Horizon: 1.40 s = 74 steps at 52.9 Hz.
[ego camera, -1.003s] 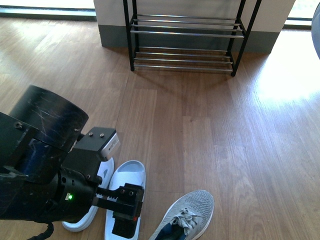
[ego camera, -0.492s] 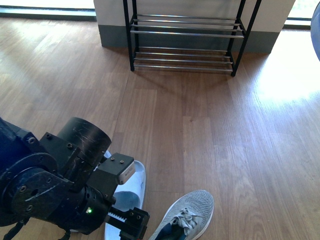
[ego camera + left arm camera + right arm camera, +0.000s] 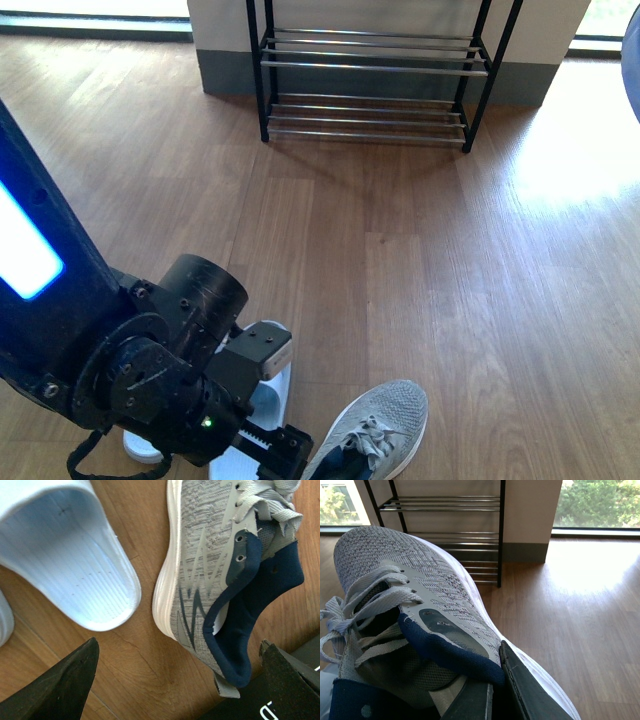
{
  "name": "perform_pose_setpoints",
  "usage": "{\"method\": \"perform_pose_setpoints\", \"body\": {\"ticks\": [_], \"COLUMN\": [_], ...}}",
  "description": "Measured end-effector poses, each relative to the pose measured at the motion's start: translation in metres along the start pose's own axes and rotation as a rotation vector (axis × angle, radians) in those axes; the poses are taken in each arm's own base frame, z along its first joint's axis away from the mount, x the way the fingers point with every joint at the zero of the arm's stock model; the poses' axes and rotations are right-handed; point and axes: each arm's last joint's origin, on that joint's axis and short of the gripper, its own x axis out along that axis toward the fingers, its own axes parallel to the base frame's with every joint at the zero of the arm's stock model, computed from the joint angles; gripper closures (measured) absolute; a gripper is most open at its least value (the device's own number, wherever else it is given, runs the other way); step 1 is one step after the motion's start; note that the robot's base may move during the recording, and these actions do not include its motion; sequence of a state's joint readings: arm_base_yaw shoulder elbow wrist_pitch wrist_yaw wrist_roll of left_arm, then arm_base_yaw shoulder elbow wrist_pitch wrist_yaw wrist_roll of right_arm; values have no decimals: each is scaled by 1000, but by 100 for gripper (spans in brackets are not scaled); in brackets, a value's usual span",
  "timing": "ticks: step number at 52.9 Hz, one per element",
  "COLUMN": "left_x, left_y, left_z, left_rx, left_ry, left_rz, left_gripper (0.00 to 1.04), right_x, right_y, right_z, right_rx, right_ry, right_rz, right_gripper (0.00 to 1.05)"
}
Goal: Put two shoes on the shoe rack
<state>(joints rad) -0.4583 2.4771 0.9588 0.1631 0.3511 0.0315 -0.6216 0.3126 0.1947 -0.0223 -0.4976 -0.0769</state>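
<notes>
The left gripper [image 3: 177, 680] is spread wide open and holds nothing. Its two black fingers [image 3: 60, 690] stick out far apart. Between them lies the navy heel of a grey knit sneaker with a thick white sole [image 3: 200, 565], nearer to one finger. A pale blue-white rubber slide sandal [image 3: 70, 565] lies just beside that sneaker, not touching it. In the front view this sneaker sits at the bottom of the frame, a little right of the middle, on the brown wooden floor [image 3: 450, 280]. The big black left arm [image 3: 130, 380] fills the lower left. The right gripper [image 3: 495, 695] is clamped on the side wall of a second grey knit sneaker [image 3: 420, 575], one finger inside and one outside. The tall black shoe rack with shiny chrome bars [image 3: 370, 80] stands at the top middle, well apart from the shoes on the floor.
</notes>
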Motion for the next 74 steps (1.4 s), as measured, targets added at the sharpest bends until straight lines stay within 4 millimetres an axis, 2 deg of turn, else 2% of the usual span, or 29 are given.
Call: {"method": "perform_pose_setpoints", "body": {"ticks": [10,21,34,45,58,64,74], "left_x": [14,33,44,65,73,74,73], "left_y": [-7,-2,1,8,5,6,5], "left_z": [4,3,8,9,14,21,23], "left_rx": [44,60,98,163,179,126,63], "left_ry": [19,65,74,85,13,-64,-80], "left_rz": [-36,-20,-8,7,-3,-3,-29], "left_gripper": [9,9,9,9,9,9,9], "right_x": [0,0,0,0,0,0,0], "right_y": [0,0,0,0,0,0,0], "right_z": [0,0,0,0,0,0,0], "right_rx": [0,0,0,0,0,0,0], "right_ry": [0,0,0,0,0,0,0], "right_rz": [0,0,0,0,0,0,0], "right_gripper": [103,103,103,103,103,103,103]}}
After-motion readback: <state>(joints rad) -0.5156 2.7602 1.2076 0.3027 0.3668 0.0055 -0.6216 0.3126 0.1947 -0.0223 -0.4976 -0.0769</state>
